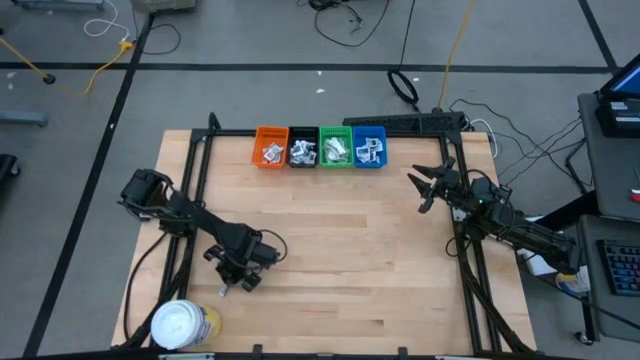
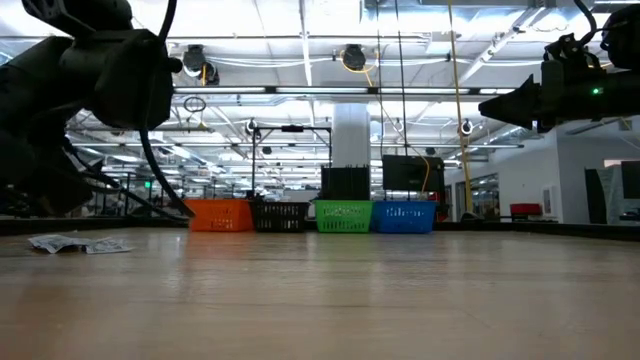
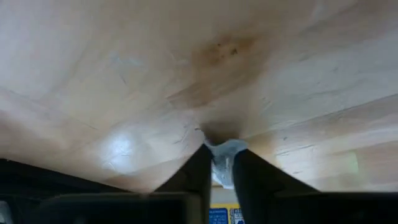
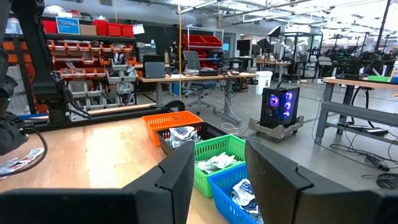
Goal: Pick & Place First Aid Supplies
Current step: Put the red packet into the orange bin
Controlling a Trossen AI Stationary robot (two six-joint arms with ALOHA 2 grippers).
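One small white packet [image 3: 225,163] is pinched between the closing left end effector [image 1: 240,277] tips low on the desk [image 1: 340,230], so this shallow hold may slip on lifting, while the right end effector [image 1: 428,187] hovers open near the bins [image 1: 320,147].

One small white packet [image 3: 222,163] is pinched between the tips of the left pincer [image 3: 221,171], low at the table [image 3: 124,74]. Two flat pale packets [image 2: 78,244] lie on the table just beside that pincer. More white packets [image 1: 318,150] fill the bins, well apart from it.
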